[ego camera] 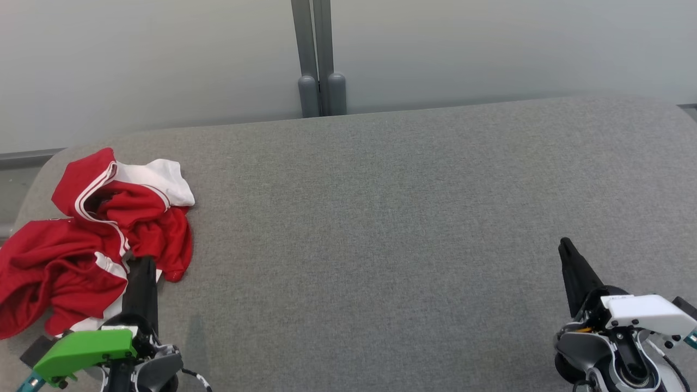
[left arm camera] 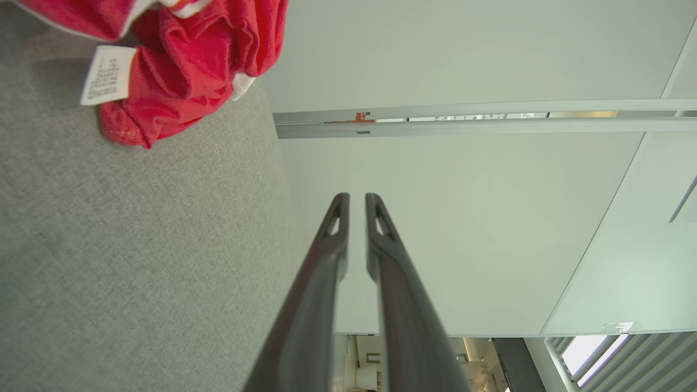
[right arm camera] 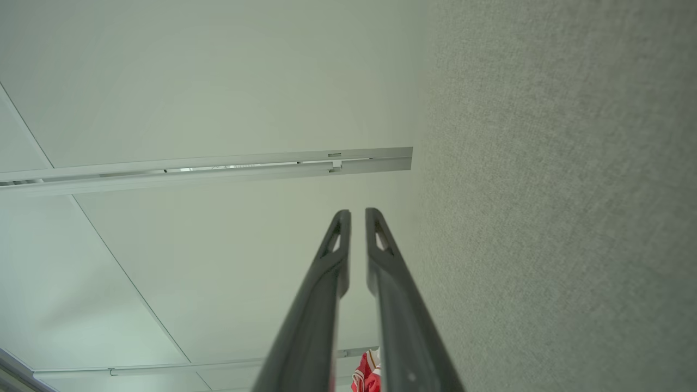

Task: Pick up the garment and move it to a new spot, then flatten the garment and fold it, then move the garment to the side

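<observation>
Item one, left pincer: I am seeing its two long dark fingers drawn almost together, with only a slim gap between them and nothing gripped; in its own wrist view they are pointing past the far edge of the padding toward the wall. A green cover is sitting on the wrist behind it. Item two, right pincer: likewise clenched and carrying nothing, its fingers running near-parallel in the wrist view, with a white cover behind it. Item three, the garment: a red piece with white trim, lying crumpled in a heap just beside and ahead of the left pincer. In the head view the fingers are overlapping its nearest edge, though I cannot tell whether they are touching the cloth. From the left wrist the heap is showing off to one side of the fingertips, a white care label hanging out of it. From the right pincer it is lying well apart, showing as a small red scrap low beside the fingers. Item four, grey fabric surface: spreading under both pincers and reaching beyond them. Item five, beyond its far edge, a pale wall with a grey upright post.
</observation>
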`<state>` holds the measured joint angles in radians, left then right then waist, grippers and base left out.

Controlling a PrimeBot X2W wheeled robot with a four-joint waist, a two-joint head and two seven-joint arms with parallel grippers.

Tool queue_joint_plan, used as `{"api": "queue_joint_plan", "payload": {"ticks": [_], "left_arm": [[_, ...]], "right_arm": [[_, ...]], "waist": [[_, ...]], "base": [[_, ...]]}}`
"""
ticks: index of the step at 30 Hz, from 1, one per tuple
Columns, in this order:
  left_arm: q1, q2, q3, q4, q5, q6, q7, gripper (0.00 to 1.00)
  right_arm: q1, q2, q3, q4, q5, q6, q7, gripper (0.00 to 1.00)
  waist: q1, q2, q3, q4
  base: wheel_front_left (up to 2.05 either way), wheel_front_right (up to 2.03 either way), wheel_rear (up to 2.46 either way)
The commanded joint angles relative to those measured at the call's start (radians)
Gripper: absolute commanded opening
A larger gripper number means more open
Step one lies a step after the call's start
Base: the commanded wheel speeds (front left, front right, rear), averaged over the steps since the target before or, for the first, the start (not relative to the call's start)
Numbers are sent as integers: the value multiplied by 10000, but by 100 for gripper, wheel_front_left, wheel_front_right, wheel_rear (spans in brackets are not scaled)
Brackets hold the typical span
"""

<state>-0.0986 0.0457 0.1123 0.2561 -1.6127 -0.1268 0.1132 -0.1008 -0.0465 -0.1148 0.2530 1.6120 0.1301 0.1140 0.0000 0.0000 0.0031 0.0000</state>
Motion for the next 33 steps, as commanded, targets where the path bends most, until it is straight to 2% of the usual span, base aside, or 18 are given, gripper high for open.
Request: {"api": "queue_joint_plan", "payload": {"ticks": [1,10,16,24,33], "left_arm": [[55,-10,-7,56,-1,2,-4,100],[144,-24,-277,-47,-9,1,-389,100],[112,-17,-381,-295,356,-3,-675,100],[93,-6,-478,-687,1330,-8,-1024,100],[114,5,-570,-978,3307,15,-1384,100]], "right_arm": [[49,19,8,58,0,0,-4,100],[91,42,279,-27,92,1,-397,100],[16,33,509,-298,-57,1,-681,100],[-41,22,659,-759,-725,2,-1032,100],[-86,-6,935,-1271,-2571,3,-1393,100]], "waist": [[0,0,1,0],[0,0,1,12],[0,0,-1,18],[0,0,9,28],[0,0,38,58]], "base": [[0,0,0],[0,0,0],[0,0,0],[0,0,0],[0,0,0]]}}
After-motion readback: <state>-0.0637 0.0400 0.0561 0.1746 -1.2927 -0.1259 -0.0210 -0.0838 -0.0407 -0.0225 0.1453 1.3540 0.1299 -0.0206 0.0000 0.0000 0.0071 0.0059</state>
